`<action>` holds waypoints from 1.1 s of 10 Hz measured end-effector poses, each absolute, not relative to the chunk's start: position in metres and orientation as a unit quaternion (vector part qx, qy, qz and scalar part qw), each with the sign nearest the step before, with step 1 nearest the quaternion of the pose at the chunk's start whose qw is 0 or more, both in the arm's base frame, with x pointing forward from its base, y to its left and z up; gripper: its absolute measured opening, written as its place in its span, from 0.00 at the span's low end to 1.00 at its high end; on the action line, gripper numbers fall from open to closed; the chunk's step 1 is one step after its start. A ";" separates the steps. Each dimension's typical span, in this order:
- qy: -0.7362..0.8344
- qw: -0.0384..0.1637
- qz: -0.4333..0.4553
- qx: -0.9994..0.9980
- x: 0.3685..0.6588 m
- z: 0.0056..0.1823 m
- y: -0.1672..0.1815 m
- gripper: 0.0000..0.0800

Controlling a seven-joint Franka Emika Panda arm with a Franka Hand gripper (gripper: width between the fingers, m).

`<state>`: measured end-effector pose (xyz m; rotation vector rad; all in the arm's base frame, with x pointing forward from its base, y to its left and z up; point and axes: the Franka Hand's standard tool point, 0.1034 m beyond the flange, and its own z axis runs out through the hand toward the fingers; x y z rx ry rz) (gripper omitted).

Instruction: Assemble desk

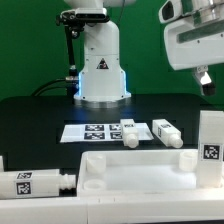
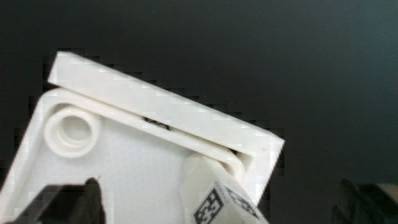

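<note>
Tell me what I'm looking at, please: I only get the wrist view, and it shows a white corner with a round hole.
Observer: That is one corner of the desk tabletop, a wide flat panel lying at the front of the exterior view.
Operator: Are its legs on?
Observer: Only the upright one. Two loose legs sit behind it by the marker board, a third leg lies at the exterior view's left, and what looks like a fourth leg stands upright at its right.
Operator: And where is the hand?
Observer: The gripper hangs above the parts at the exterior view's right, holding nothing.
</note>
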<state>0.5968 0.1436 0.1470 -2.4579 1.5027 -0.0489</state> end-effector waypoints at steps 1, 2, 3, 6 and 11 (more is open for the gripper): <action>0.485 0.129 -0.022 -0.865 0.597 0.147 0.143 0.81; 0.458 0.128 -0.026 -0.879 0.597 0.147 0.143 0.81; 0.419 0.126 -0.031 -0.899 0.596 0.146 0.142 0.81; 0.211 0.102 -0.061 -0.970 0.562 0.126 0.135 0.81; 0.054 0.070 -0.079 -0.993 0.557 0.121 0.131 0.81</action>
